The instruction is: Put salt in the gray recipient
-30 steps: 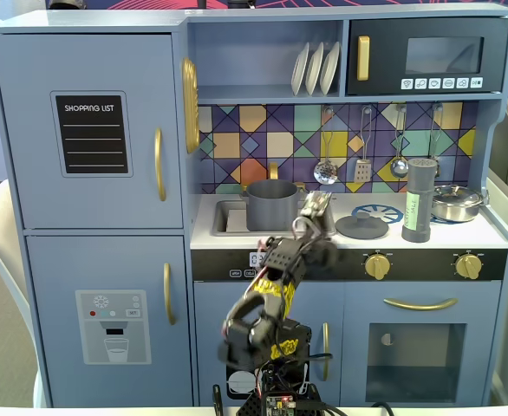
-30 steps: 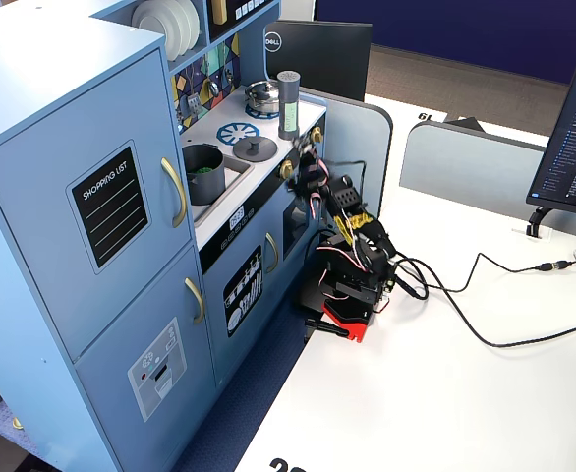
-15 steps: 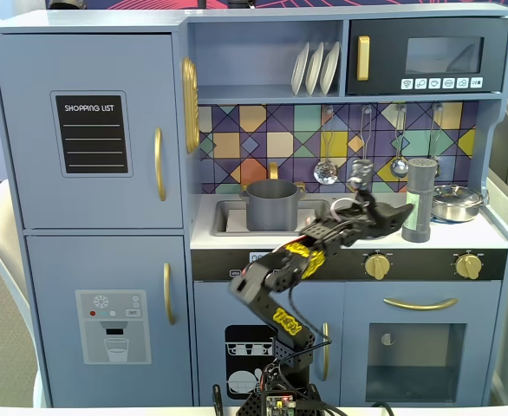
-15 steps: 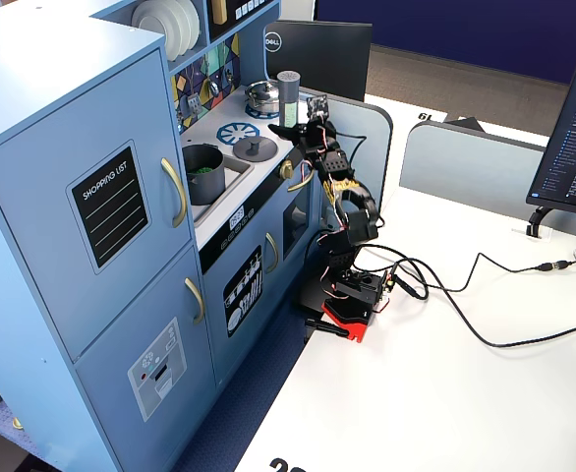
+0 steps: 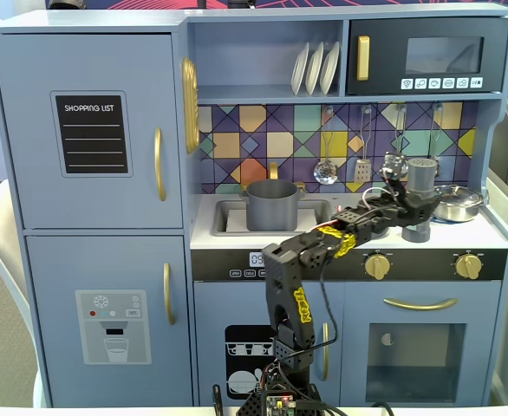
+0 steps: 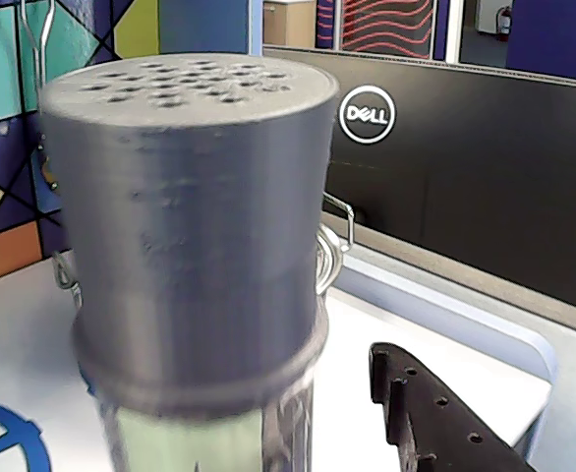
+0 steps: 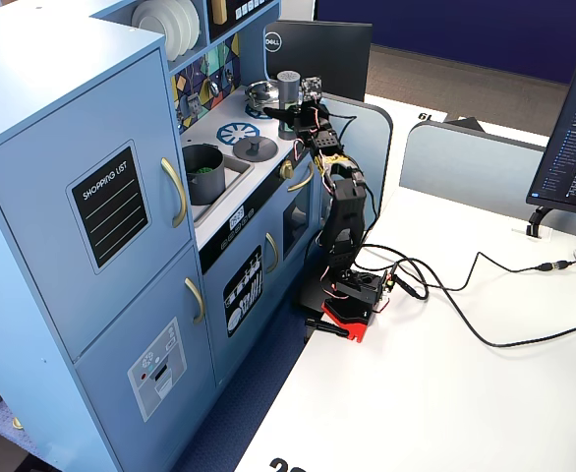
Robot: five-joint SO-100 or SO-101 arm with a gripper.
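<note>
The salt (image 5: 422, 176) is a tall dark-gray shaker with a perforated cap, standing at the right end of the toy kitchen counter. In the wrist view it (image 6: 190, 216) fills about the left half of the frame, with its pale green label at the bottom edge. My gripper (image 5: 413, 206) reaches around its body. In the wrist view the gripper (image 6: 268, 423) shows one black finger (image 6: 435, 418) a little apart from the shaker's right side; the other finger is hidden. The gray recipient (image 5: 272, 204), a blue-gray pot, stands in the sink at the left, and in the other fixed view (image 7: 203, 169) it holds something green.
A shiny steel pan (image 5: 459, 203) sits right behind the shaker, and its handles (image 6: 331, 254) show in the wrist view. A flat gray lid (image 5: 417, 232) lies on the counter in front. Utensils (image 5: 362, 165) hang on the tiled back wall. A Dell monitor (image 7: 317, 54) stands beside the kitchen.
</note>
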